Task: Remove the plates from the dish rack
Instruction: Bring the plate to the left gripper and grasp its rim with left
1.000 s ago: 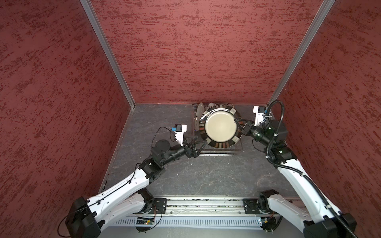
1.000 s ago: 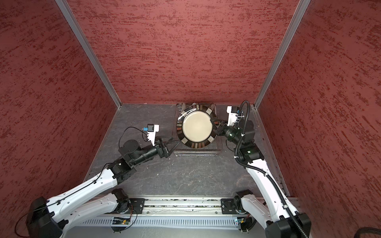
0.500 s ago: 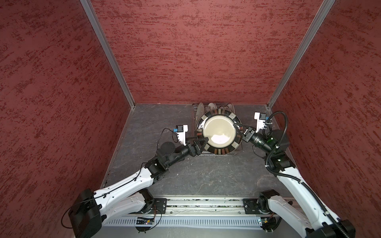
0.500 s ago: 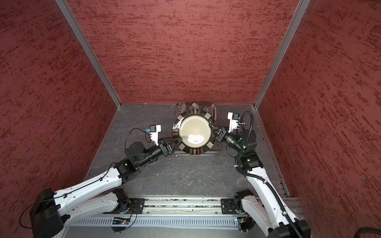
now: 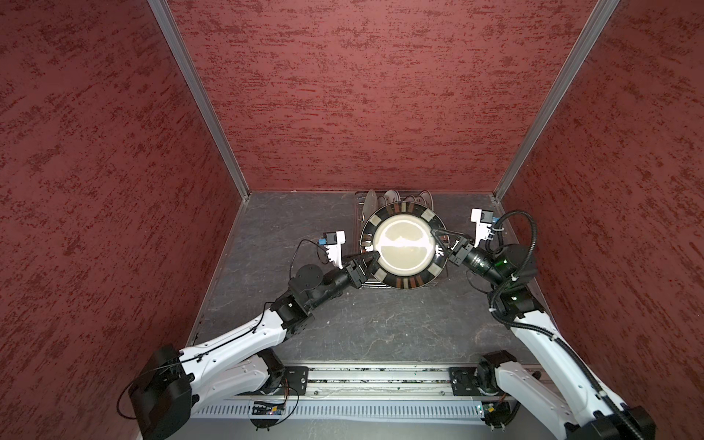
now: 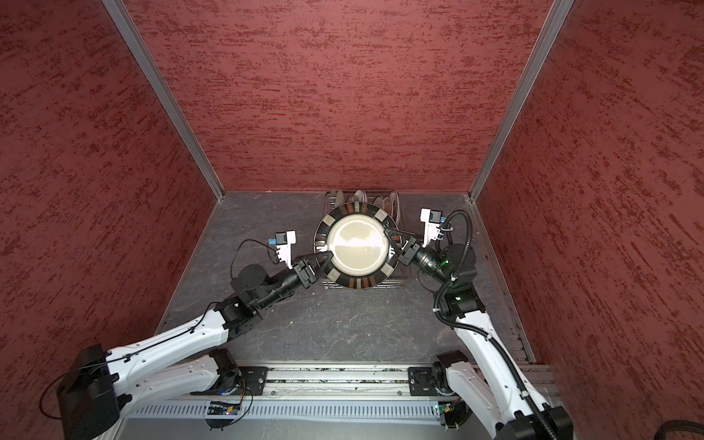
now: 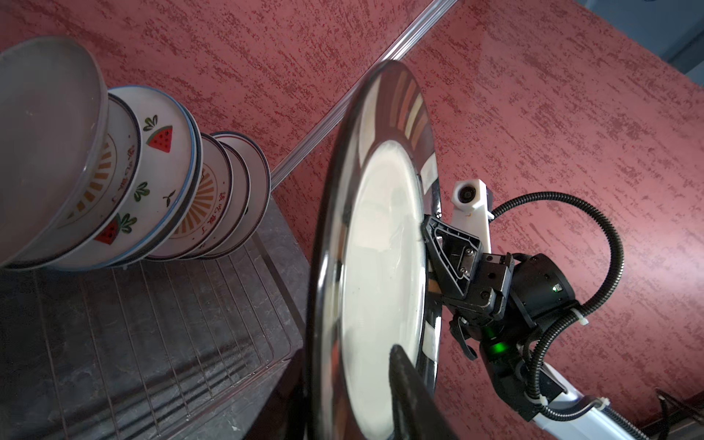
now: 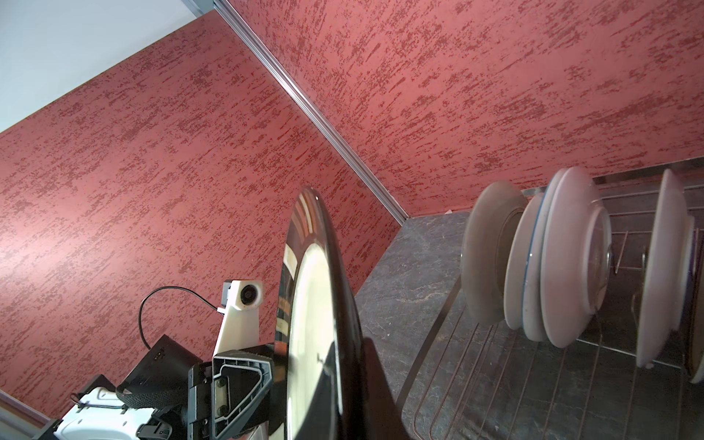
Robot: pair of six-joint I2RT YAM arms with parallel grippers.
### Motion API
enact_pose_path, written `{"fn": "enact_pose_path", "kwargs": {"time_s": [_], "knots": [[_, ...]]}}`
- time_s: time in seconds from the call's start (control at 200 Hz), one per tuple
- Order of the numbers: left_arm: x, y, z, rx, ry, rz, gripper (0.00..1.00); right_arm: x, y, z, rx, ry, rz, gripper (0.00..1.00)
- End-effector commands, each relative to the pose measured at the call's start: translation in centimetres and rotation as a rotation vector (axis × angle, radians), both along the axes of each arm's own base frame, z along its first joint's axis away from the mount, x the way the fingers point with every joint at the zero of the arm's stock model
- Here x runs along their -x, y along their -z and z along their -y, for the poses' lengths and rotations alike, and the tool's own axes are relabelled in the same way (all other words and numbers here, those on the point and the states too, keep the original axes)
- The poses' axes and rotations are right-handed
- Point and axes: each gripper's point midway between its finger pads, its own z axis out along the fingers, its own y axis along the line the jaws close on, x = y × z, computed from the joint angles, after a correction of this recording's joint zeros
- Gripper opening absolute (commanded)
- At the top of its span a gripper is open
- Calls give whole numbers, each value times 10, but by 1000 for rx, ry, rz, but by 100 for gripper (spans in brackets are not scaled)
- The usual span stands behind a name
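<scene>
Red booth (image 5: 343, 95), dark-rimmed plate (image 5: 402, 245) face up, right fingers (image 7: 451, 247) clamping rim, left fingers (image 8: 238, 381) at rim, grip unclear

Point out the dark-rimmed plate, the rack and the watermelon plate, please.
dark-rimmed plate (image 5: 403, 251): in a top view, on its cream centre.
rack (image 7: 171, 324): left wrist view, on its bare wire floor.
watermelon plate (image 7: 164, 167): left wrist view, on its printed face.

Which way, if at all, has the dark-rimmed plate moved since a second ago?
Yes: the dark-rimmed plate has shifted toward the dish rack's front edge.
</scene>
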Motion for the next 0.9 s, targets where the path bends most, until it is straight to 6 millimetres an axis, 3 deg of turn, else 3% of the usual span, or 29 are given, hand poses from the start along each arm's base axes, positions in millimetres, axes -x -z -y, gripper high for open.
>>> {"fn": "enact_pose_path", "kwargs": {"time_s": [0.0,0.125,0.396,0.526,0.671,0.892], "knots": [[-2,-8,1,25,14,16,34,14,-45,3,-62,-19,166,0],[-3,-8,2,25,18,14,29,12,-43,2,-58,-17,165,0],[-3,-4,6,23,39,-2,0,7,-39,2,-34,-2,168,0],[-2,-5,9,24,57,2,0,6,-35,1,-30,-5,167,0],[-3,-9,9,34,70,4,0,8,-35,3,-25,6,168,25],[-5,-16,0,76,59,0,0,7,-33,4,-19,11,164,47]]}}
